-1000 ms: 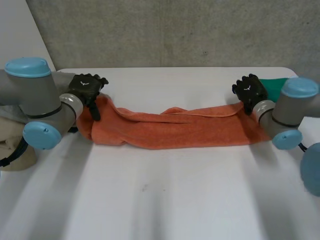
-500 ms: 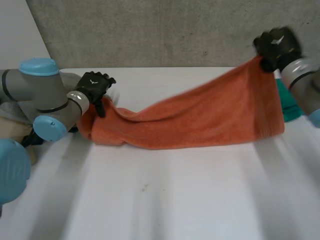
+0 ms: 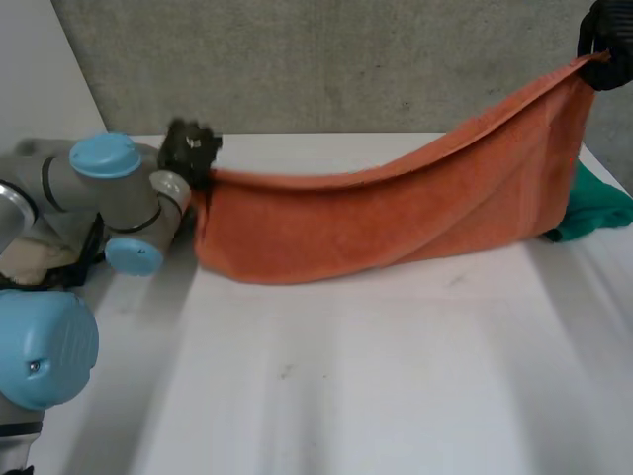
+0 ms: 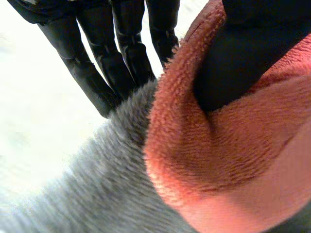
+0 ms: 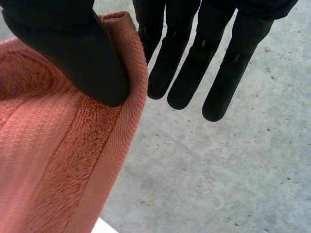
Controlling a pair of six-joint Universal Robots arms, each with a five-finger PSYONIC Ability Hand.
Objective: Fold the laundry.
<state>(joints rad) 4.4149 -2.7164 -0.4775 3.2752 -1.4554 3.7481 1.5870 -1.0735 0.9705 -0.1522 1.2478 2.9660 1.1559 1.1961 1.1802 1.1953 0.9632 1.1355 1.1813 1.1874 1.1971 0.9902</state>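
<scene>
I count one long orange terry towel (image 3: 396,223), one crumpled dark-green cloth (image 3: 593,203), one pale beige heap of fabric (image 3: 30,262) and one grey fleecy cloth: at least four pieces of laundry, with a single white table (image 3: 346,376). The grey fleecy cloth (image 4: 97,184) lies by the left hand (image 3: 188,148), and it is a separate piece from the beige heap. There are two black hands, that one and the right hand (image 3: 605,30).

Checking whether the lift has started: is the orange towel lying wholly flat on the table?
No, the right hand pinches one end of the orange towel high above the table, so it slopes upward.
</scene>
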